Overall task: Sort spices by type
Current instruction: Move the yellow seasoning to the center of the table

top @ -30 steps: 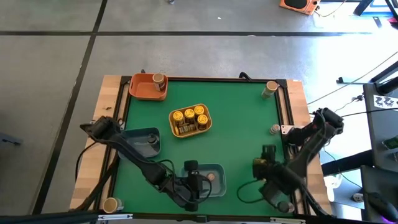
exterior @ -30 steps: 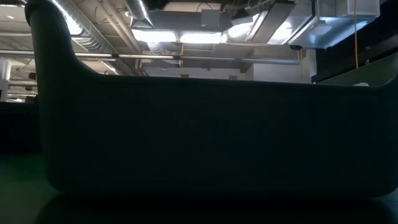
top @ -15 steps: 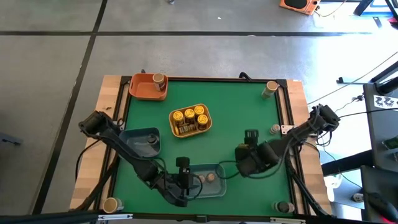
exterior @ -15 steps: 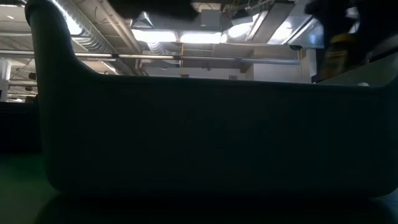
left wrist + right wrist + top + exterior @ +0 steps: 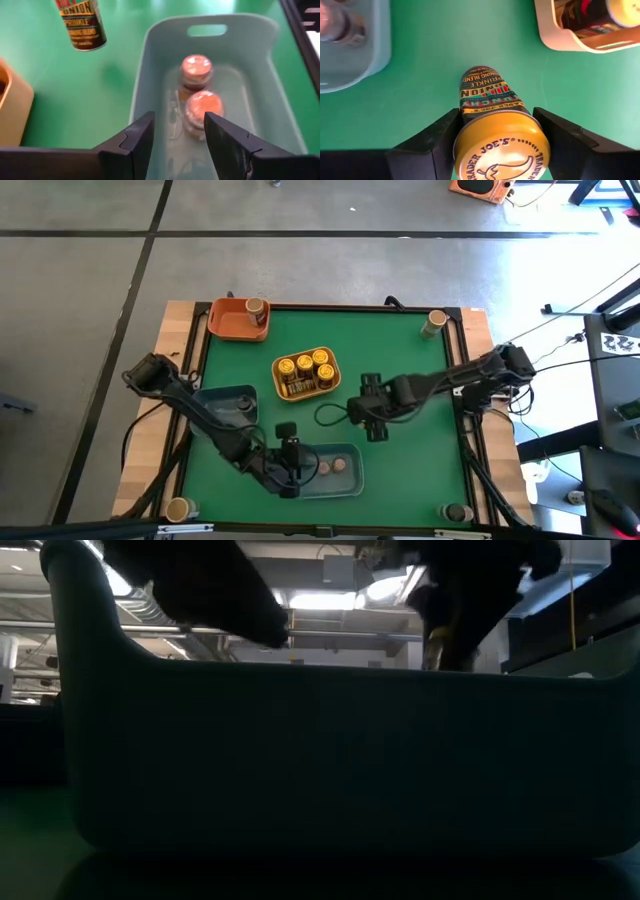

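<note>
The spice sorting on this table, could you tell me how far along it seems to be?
Done: four jars in the yellow tray, two pink-lidded jars in the near blue tray, one each in the orange tray and the other blue tray. In hand: the right gripper carries a yellow-lidded jar above the mat; the left gripper hangs open over the near blue tray. Left: four stray jars at the table's edges.

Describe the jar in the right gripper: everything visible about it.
The jar is a small cylinder with a glossy yellow lid printed with "Trader Joe's" and a pepper drawing. Its dark label carries yellow, red and green lettering that includes "onion" and "sprinkle". It is clamped just under the lid in the right gripper, one dark finger on each side, hanging upright above the bare green mat, between the yellow tray and the nearer blue tray. It touches neither tray.
</note>
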`<state>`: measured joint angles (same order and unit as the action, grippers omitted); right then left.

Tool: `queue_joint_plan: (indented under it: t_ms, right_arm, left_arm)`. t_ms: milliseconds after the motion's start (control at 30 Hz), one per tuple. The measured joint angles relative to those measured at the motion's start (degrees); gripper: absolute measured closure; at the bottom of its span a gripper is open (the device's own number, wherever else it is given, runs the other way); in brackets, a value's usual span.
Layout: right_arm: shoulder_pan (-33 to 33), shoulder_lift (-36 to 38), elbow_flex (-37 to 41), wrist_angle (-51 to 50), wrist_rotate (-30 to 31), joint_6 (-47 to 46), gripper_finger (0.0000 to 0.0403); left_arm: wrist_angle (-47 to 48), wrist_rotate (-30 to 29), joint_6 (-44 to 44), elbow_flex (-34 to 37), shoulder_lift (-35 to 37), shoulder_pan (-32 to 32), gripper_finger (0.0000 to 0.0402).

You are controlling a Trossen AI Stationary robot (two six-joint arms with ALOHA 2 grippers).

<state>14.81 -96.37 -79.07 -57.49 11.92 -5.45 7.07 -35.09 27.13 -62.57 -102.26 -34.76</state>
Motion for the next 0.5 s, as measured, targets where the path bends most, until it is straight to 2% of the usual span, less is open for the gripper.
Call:
queue_joint_plan:
  t_ms: [500]
  right_arm:
    - [-2.9,-5.9,0.0,5.2,-3.8,5.9,0.0166]
  left_arm:
    - [-0.3,-0.1,2.2,0.6,0.0,0.0,0.0233]
